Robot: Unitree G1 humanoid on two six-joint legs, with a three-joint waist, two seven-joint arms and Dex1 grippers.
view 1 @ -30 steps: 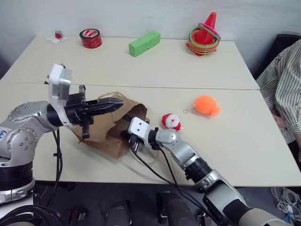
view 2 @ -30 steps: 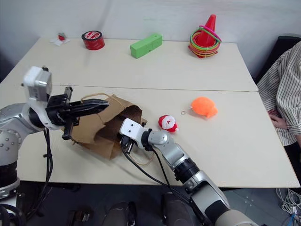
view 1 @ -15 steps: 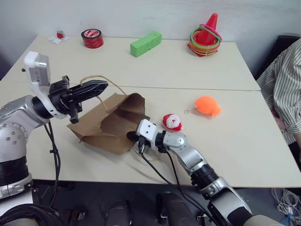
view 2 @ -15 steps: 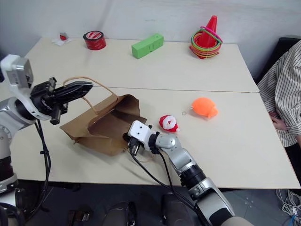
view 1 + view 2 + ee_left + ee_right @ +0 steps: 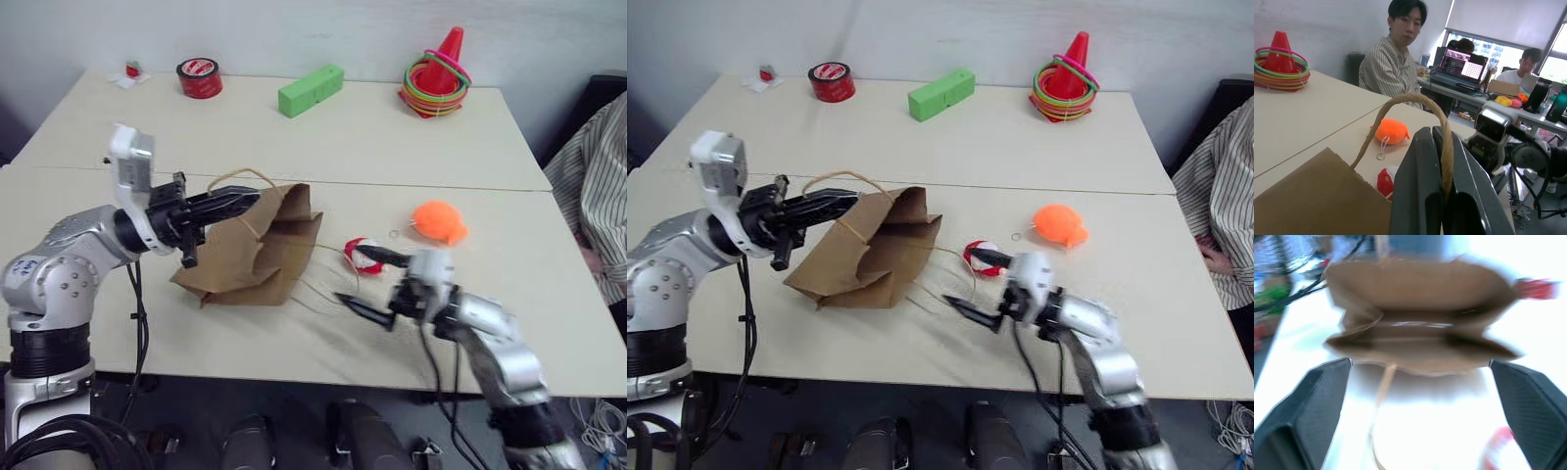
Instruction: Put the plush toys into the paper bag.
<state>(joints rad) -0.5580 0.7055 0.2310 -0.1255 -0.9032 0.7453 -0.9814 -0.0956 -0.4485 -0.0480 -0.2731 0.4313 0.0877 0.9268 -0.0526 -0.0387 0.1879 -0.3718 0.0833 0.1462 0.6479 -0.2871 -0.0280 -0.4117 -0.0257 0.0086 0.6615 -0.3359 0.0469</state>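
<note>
Left tool point(image 5: 250, 199) pinches paper bag point(image 5: 257, 259) handle point(image 5: 1415, 115).

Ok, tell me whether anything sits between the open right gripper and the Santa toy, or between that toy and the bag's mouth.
Only a cord handle does. The right gripper is open right beside the Santa toy, with bare table between them. Between the toy and the mouth of the paper bag lies only the bag's loose cord handle.

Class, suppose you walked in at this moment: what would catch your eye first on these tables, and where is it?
The brown paper bag lies at the near table's left, its cord handle pinched in the shut left gripper. Right of it, the open right gripper sits by the Santa toy; the orange plush lies farther right.
</note>
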